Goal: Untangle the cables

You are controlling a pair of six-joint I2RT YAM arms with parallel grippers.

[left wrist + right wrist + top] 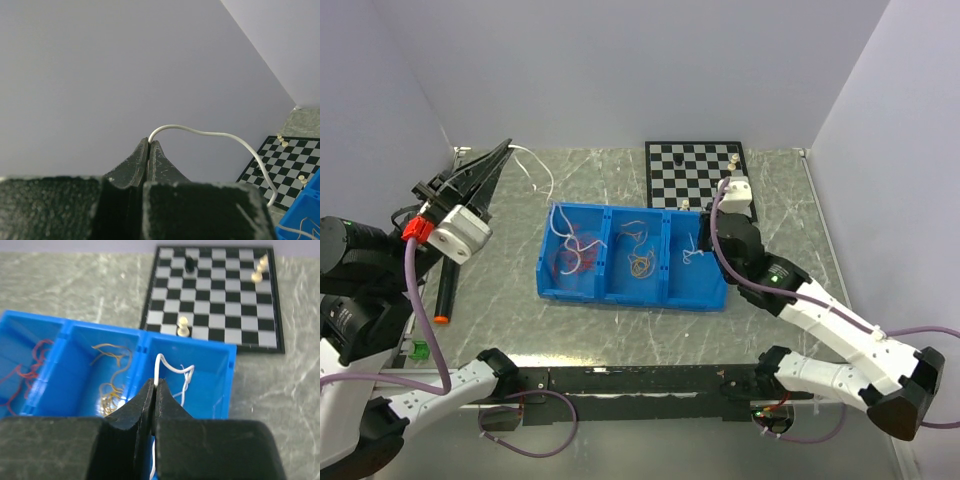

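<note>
The cables lie in a blue three-part bin (620, 292): red and white wires (570, 258) in the left part, orange-yellow wires (640, 262) in the middle, white wires (692, 255) on the right. My left gripper (506, 147) is raised at the far left, shut on one end of a long white cable (542, 175) that arcs down toward the bin's left part. In the left wrist view the left gripper (149, 141) pinches this cable (215, 134). My right gripper (156, 386) is shut on a white wire (184, 377) over the right compartment; it also shows in the top view (703, 238).
A chessboard (695, 172) with a few pieces lies behind the bin; it also shows in the right wrist view (215, 295). A black marker with an orange tip (445, 295) lies left of the bin. Grey walls enclose the table on three sides.
</note>
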